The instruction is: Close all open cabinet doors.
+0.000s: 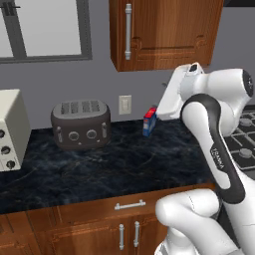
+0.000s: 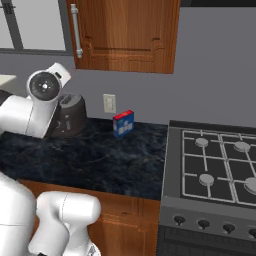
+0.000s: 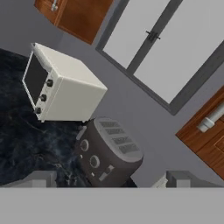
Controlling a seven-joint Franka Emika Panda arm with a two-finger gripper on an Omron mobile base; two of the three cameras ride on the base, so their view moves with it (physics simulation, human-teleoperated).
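One reddish-brown cabinet door (image 1: 169, 30) with a long silver bar handle (image 1: 128, 31) hangs above the counter; it also shows in the right base view (image 2: 125, 32). The hand view has this cabinet door (image 3: 205, 133) at its right edge and a second cabinet door (image 3: 76, 15) at its top left, beyond the window. I cannot tell from these angles whether either door stands ajar. My gripper (image 3: 111, 180) is open, its two tips wide apart at the bottom of the hand view, with nothing between them. It hangs above the counter, pointing toward the toaster.
A dark toaster (image 1: 80, 123) and a cream toaster oven (image 1: 10, 129) stand on the black marble counter (image 1: 124, 164). A blue-and-red box (image 1: 149, 121) sits by the wall near a socket (image 1: 125, 104). A gas stove (image 2: 215, 165) lies to the right, a window (image 1: 45, 30) to the left.
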